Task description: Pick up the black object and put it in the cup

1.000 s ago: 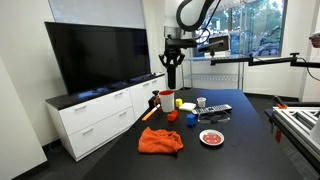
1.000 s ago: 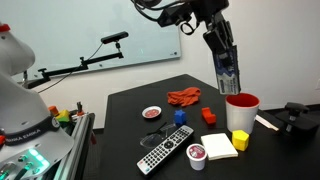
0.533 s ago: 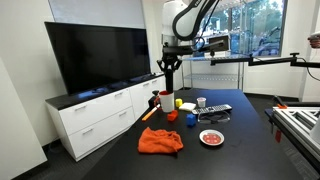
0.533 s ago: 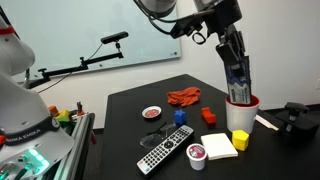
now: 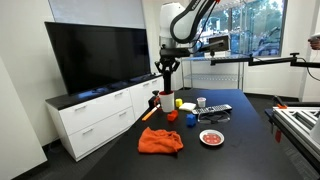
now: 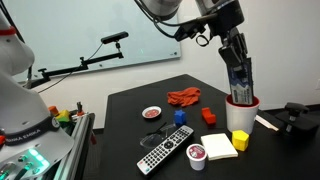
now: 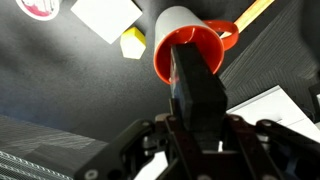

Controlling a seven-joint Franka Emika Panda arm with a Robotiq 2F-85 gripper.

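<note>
My gripper [image 7: 196, 122] is shut on the black object [image 7: 196, 88], a slim tall black block. It hangs upright over the white cup [image 7: 190, 50], with its lower end reaching into the cup's mouth. In both exterior views the gripper [image 6: 237, 68] [image 5: 167, 68] stands directly above the cup [image 6: 241, 113] [image 5: 166, 100] near the table's edge, and the black object [image 6: 239, 86] dips past the rim. The cup's red inside still shows around the object.
Beside the cup are a yellow block [image 6: 239, 140], a white notepad [image 6: 218, 146], a flat remote [image 6: 165, 153], a small white cup [image 6: 197, 156], blue [image 6: 180, 117] and red [image 6: 209, 116] blocks, an orange cloth [image 6: 184, 97] and a plate [image 6: 151, 113]. A TV [image 5: 95, 55] stands behind.
The gripper has moved over the cup and come down, so the black object's lower end now sits inside the cup's rim. Nothing else has moved.
</note>
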